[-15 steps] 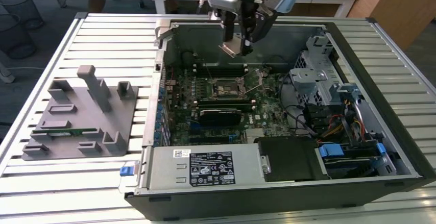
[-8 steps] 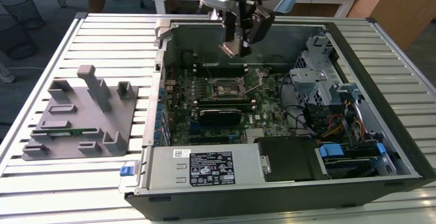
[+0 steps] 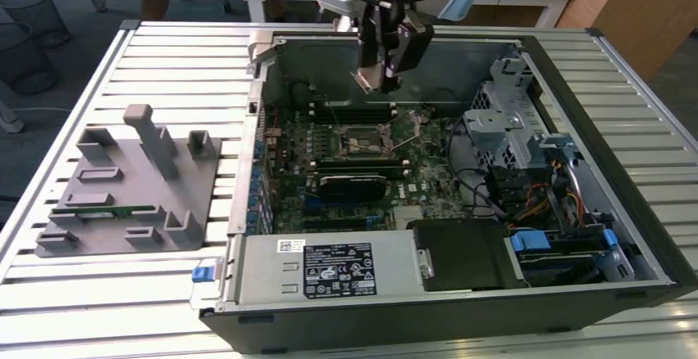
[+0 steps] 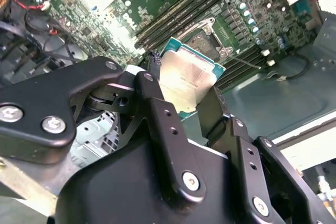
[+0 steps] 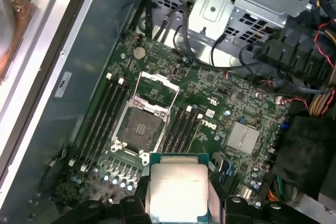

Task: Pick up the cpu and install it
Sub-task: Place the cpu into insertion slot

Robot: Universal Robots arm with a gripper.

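Observation:
The cpu (image 5: 177, 184), a flat square chip with a shiny silver top and pale-green edge, hangs in the air between my black fingers (image 4: 157, 111). My gripper (image 3: 377, 77) is shut on the cpu (image 4: 186, 83) above the back of the open computer case (image 3: 567, 114). Below it on the green motherboard (image 3: 426, 175) lies the black socket (image 5: 140, 127), its metal frame swung up and its contact field bare. In the exterior view the socket (image 3: 365, 140) is lower than my gripper and nearer the front of the case.
Memory slots (image 5: 102, 114) flank the socket. A metal drive cage (image 3: 507, 122) and cable bundles (image 3: 524, 187) fill the case at the exterior view's right. A grey parts holder (image 3: 131, 187) with a green memory stick (image 3: 109, 210) stands on the slatted table at that view's left.

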